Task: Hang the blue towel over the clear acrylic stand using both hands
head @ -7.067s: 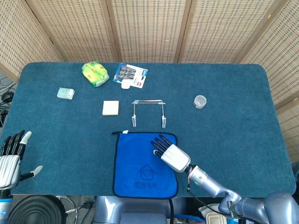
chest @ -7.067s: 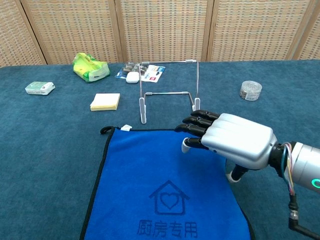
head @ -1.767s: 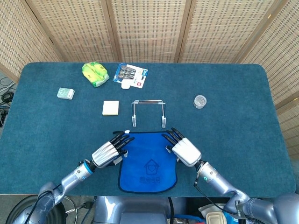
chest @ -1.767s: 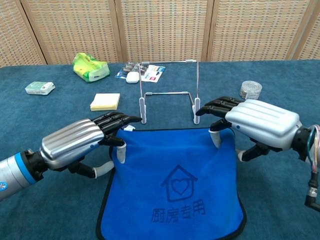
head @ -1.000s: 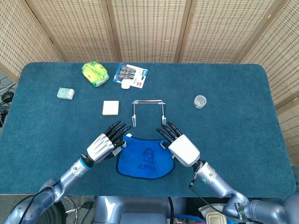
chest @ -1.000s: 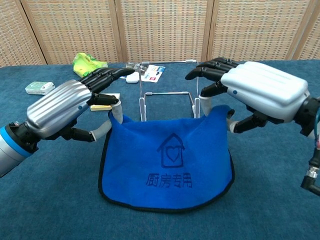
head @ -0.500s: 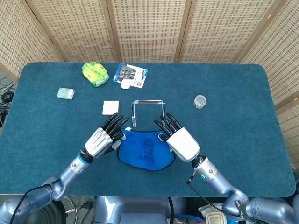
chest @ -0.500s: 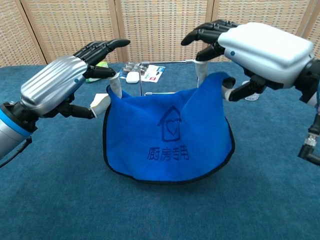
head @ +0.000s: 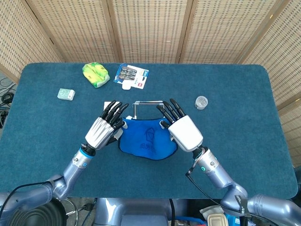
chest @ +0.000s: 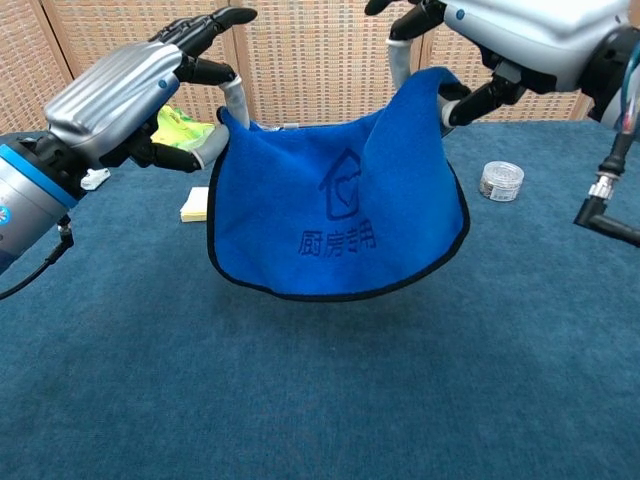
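this looks like a staged test area in a lab: a table (head: 235,141) covered in dark blue carpet, closed in at the far side by woven rattan screens (head: 150,28), with cables (head: 5,96) trailing on the floor to the left.

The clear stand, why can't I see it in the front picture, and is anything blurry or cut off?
Chest view: the blue towel hangs in front and hides it, and the right hand is cropped at the top edge. Head view: sharp and evenly lit, the clear acrylic stand shows faintly beyond the towel.
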Controlling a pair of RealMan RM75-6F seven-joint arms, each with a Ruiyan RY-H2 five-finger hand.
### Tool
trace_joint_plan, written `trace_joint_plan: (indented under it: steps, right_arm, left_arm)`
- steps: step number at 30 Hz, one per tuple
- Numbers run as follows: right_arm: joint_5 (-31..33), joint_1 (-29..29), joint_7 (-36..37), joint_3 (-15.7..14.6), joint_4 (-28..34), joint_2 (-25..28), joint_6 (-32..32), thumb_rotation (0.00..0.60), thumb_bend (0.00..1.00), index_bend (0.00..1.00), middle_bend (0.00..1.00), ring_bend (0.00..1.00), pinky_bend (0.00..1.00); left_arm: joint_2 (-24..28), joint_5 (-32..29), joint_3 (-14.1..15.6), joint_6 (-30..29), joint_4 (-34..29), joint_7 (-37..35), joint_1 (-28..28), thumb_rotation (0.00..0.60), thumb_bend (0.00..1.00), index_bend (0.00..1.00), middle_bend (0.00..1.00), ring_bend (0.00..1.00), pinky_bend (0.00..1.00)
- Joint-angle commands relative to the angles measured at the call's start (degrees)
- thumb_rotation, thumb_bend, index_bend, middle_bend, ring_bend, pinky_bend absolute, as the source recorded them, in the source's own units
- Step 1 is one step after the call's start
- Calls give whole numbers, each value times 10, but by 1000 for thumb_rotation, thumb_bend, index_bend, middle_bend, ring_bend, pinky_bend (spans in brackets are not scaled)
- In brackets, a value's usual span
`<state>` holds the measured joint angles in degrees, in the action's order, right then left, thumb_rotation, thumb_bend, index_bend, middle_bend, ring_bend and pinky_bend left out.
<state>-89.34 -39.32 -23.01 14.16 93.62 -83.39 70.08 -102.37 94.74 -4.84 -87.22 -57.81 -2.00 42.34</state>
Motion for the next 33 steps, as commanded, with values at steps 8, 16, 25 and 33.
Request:
trace_joint_plan:
  steps: [8, 16, 25, 33]
  right_arm:
    - [61, -31, -20, 59, 16, 25, -23, 600, 672, 675, 139, 0, 0]
    - [111, -55, -15, 89, 7, 32, -47, 600, 672, 674, 139, 0, 0]
    - [179, -98, 19, 125, -50, 26, -83, 600, 672, 675, 139, 0, 0]
    - [214, -127, 35, 138, -96, 23, -102, 600, 672, 675, 139, 0, 0]
  left_arm:
    - [30, -29, -51, 44, -46, 46, 27, 600, 695, 621, 0, 0, 0]
    - [36, -43, -84, 64, -51, 59, 51, 600, 694, 621, 0, 0, 0]
    - [32, -75, -132, 102, -8, 47, 95, 600, 695, 621, 0, 0, 0]
    - [20, -97, -151, 125, 38, 21, 121, 600, 695, 621, 0, 0, 0]
